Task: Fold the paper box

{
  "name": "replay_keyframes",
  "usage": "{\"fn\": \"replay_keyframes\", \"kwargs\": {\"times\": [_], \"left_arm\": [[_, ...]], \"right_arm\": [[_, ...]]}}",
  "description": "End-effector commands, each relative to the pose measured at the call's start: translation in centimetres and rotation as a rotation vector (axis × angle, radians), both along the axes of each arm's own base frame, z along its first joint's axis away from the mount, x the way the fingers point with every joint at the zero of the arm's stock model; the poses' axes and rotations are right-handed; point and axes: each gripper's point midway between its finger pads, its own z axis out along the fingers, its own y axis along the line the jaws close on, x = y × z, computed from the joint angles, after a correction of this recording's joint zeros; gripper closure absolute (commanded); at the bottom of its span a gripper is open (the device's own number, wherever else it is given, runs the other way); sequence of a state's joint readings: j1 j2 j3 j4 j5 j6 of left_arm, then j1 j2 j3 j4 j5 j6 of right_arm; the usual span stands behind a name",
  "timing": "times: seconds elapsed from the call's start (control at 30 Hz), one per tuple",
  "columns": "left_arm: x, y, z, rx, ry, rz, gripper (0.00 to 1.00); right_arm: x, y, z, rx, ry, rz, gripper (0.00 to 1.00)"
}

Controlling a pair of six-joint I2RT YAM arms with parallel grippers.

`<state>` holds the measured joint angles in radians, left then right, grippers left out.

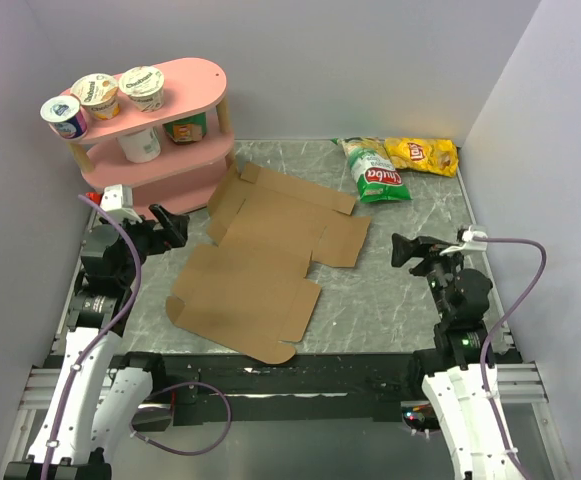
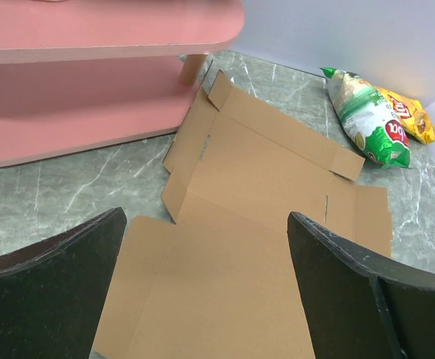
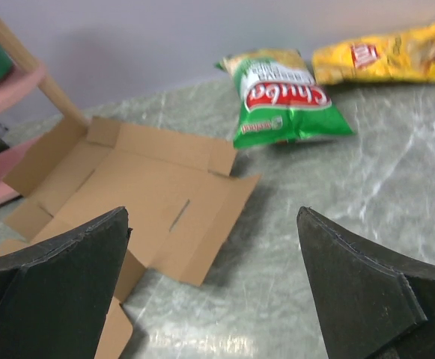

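Note:
The paper box is a flat brown die-cut sheet with flaps, spread over the middle of the table. It also fills the left wrist view as the paper box, and in the right wrist view the paper box lies at the left. My left gripper hovers open at the sheet's left edge, nothing between its fingers. My right gripper is open to the right of the sheet, above bare table, its fingers wide apart and empty.
A pink three-tier shelf with yogurt cups stands at the back left, close to the sheet's far corner. A green chip bag and a yellow chip bag lie at the back right. Grey walls close both sides.

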<state>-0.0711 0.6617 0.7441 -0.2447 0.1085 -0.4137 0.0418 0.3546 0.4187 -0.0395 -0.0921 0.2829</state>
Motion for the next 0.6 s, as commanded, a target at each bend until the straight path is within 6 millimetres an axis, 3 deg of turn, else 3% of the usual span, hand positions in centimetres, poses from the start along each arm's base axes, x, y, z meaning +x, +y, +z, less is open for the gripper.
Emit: {"fn": "replay_keyframes", "kwargs": {"times": [0.0,0.17,0.27,0.3,0.47,0.53,0.57], "left_arm": [[0.1,-0.1,3.0,-0.032,-0.098,0.000,0.04],[0.8,0.2,4.4,-0.048,-0.104,0.028,0.04],[1.4,0.5,6.8,-0.040,-0.135,0.040,0.04],[1.6,0.3,7.3,-0.033,-0.143,0.029,0.04],[3.6,-2.5,10.7,-0.001,-0.196,-0.137,0.04],[4.1,-3.4,10.5,0.020,-0.186,-0.193,0.04],[4.6,-3.6,9.7,0.027,-0.166,-0.208,0.04]], "right_arm": [[-0.2,-0.9,0.2,0.044,0.096,-0.067,0.00],[-0.6,-1.9,-0.7,0.070,0.196,-0.134,0.00],[-0.9,-1.4,-0.8,0.064,0.245,-0.110,0.02],[-1.0,-1.3,-0.9,0.058,0.257,-0.102,0.07],[-0.5,2.1,-1.2,0.080,0.355,0.036,0.12],[0.0,3.4,-2.0,0.056,0.427,0.060,0.10],[-0.2,5.4,-2.4,0.031,0.451,0.121,0.06]]}}
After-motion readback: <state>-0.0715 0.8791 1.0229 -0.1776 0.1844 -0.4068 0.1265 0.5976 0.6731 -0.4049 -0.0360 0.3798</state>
